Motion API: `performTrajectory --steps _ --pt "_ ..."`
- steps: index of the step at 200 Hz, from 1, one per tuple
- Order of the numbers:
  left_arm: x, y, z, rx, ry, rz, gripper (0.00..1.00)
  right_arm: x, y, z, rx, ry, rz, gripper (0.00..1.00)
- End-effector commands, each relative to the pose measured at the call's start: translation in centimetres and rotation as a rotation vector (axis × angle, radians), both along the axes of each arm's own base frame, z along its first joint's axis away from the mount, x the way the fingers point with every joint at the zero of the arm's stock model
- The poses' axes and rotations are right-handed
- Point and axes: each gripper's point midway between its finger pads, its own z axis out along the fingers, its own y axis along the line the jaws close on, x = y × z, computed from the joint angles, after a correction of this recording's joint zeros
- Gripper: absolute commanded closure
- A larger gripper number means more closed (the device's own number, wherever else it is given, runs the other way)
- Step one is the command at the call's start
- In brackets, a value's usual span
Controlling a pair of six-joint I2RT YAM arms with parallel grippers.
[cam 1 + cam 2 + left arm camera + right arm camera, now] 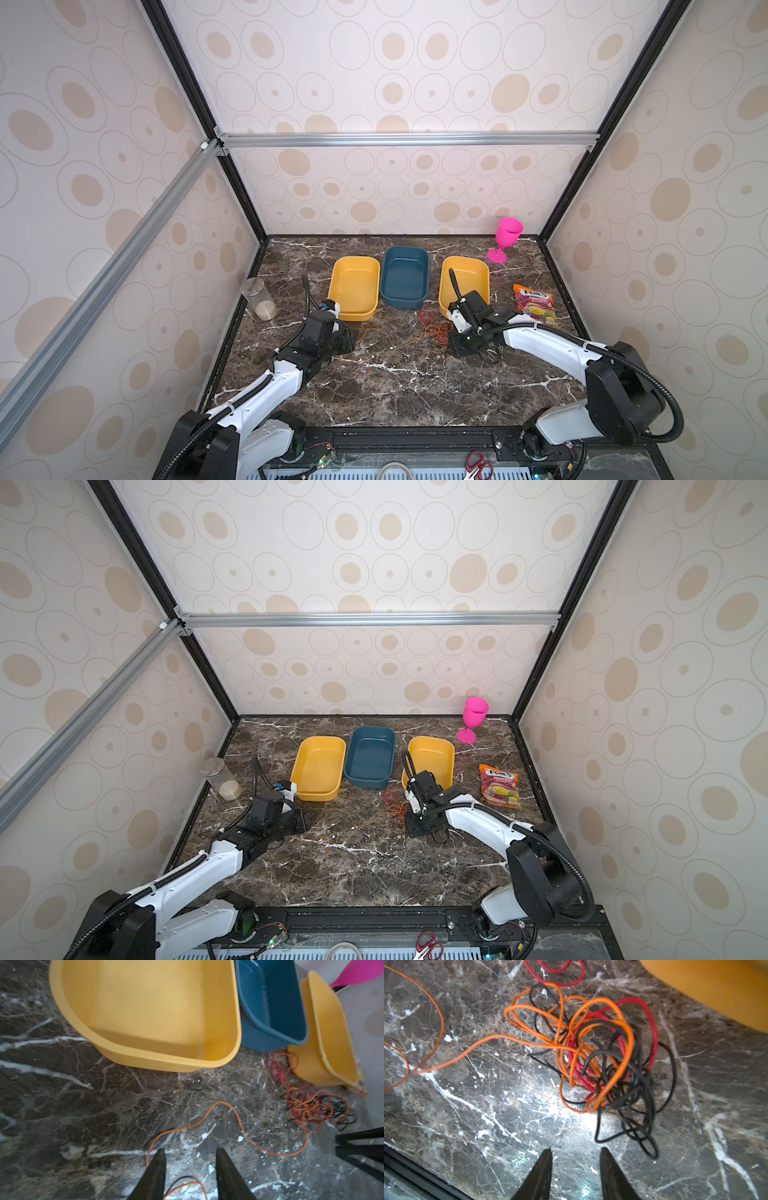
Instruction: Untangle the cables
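The cables [579, 1049] lie in one tangle of orange, red and black wire on the marble, in front of the right yellow tray; both top views show the knot [436, 330] [397, 810]. One orange strand [236, 1113] runs out of it leftwards across the table. My left gripper [191, 1151] is open low over the table, and a loop of that orange strand lies loose between its jaws, not pinched. My right gripper [576, 1150] is open too, just short of the tangle, with bare marble between its fingers.
Three trays stand in a row behind the cables: yellow [357, 258], blue [405, 249], yellow [469, 259]. A pink goblet [508, 232] and a candy bag [534, 303] are at the right, a clear jar [259, 299] at the left wall.
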Motion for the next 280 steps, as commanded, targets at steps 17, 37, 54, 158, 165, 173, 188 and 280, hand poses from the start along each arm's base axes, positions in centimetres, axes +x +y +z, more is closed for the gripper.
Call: performTrajectory --steps 17,37,54,158,165,173,188,280 --pt "0.6 -3.0 3.2 -0.034 -0.078 -0.121 0.53 0.6 0.3 2.0 0.015 -0.037 0.020 0.54" --pt "0.6 -6.1 4.3 -0.071 -0.126 -0.235 0.52 0.9 0.1 2.3 0.008 -0.041 0.009 0.51" --pt "0.4 -9.1 4.6 -0.107 -0.143 -0.352 0.51 1.1 0.1 2.5 0.018 -0.035 -0.005 0.50" --pt "-0.1 -19.9 0.1 -0.126 -0.026 -0.734 0.53 2.9 -1.2 2.0 0.106 0.007 -0.142 0.44" --pt "-0.1 -20.3 -0.4 -0.118 -0.013 -0.747 0.54 3.1 -1.1 1.9 0.109 0.009 -0.144 0.43" --pt "-0.3 -20.7 -0.9 -0.105 -0.006 -0.764 0.55 3.4 -1.0 1.8 0.111 0.008 -0.149 0.40" --pt "-0.6 -21.2 -1.5 -0.098 -0.003 -0.780 0.56 3.7 -0.9 1.6 0.113 0.009 -0.154 0.35" --pt "-0.2 -21.3 -2.7 -0.087 0.016 -0.738 0.98 6.4 -1.4 -0.5 0.098 0.017 -0.299 0.33"
